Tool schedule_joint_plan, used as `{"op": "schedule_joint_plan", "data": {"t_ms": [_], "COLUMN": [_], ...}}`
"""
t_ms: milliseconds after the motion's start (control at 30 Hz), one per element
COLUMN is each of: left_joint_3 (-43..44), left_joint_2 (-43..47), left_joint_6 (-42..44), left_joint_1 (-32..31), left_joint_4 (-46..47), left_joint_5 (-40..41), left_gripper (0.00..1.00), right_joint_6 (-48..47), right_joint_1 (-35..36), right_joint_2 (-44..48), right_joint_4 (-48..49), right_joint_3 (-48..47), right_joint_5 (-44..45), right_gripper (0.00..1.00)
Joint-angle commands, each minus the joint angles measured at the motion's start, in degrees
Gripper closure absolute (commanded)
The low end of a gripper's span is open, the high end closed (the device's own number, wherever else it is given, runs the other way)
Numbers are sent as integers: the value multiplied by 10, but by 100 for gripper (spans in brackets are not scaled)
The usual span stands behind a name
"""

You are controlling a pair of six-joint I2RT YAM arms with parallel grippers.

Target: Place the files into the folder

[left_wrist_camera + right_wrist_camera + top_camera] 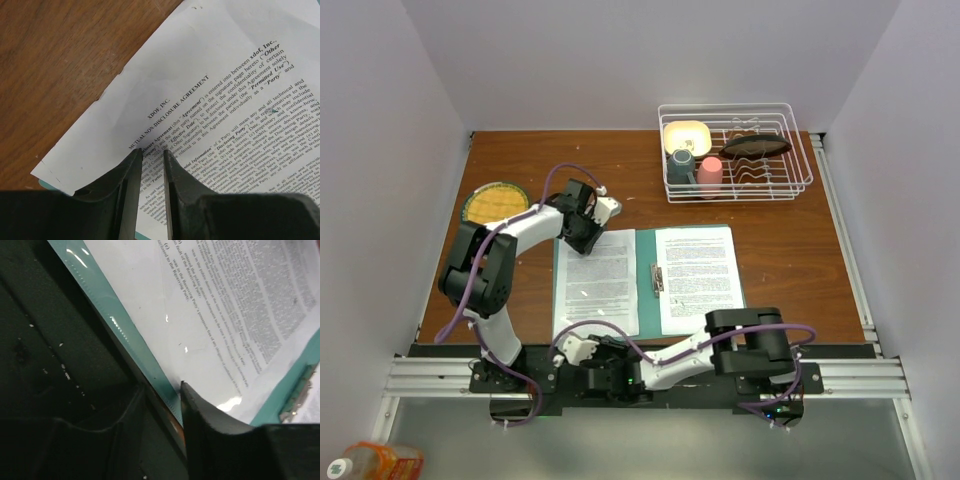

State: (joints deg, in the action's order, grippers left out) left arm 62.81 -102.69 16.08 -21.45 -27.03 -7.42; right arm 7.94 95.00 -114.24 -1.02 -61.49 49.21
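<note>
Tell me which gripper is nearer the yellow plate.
Left. The left gripper is over the far end of the left sheet, just right of the yellow plate; the right gripper is at the folder's near edge, farther away.

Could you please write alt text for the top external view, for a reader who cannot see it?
An open teal folder lies on a wooden table with printed files on both leaves. The left gripper is at the left file's far edge, the right gripper at the folder's near edge. A dish rack and a yellow plate sit behind.
</note>
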Motion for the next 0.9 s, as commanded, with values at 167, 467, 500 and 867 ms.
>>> {"op": "schedule_joint_plan", "data": {"t_ms": [167,467,500,867], "left_joint_3": [60,160,145,142], "left_joint_2": [84,145,138,31], "left_joint_6": [12,21,19,-2], "left_joint_1": [20,93,92,59], "left_joint_4": [-86,-154,-141,-71], "left_joint_5": [25,-15,-18,-41], "left_gripper": [72,68,68,69], "right_joint_6": [95,49,43,13], "right_joint_1": [1,1,1,-1], "right_joint_2": [141,139,125,46], "right_joint_4": [18,53,57,83], "right_joint_3": [63,66,62,2], "right_joint_5": [40,-39,-46,-100], "right_gripper": [100,67,59,36]}}
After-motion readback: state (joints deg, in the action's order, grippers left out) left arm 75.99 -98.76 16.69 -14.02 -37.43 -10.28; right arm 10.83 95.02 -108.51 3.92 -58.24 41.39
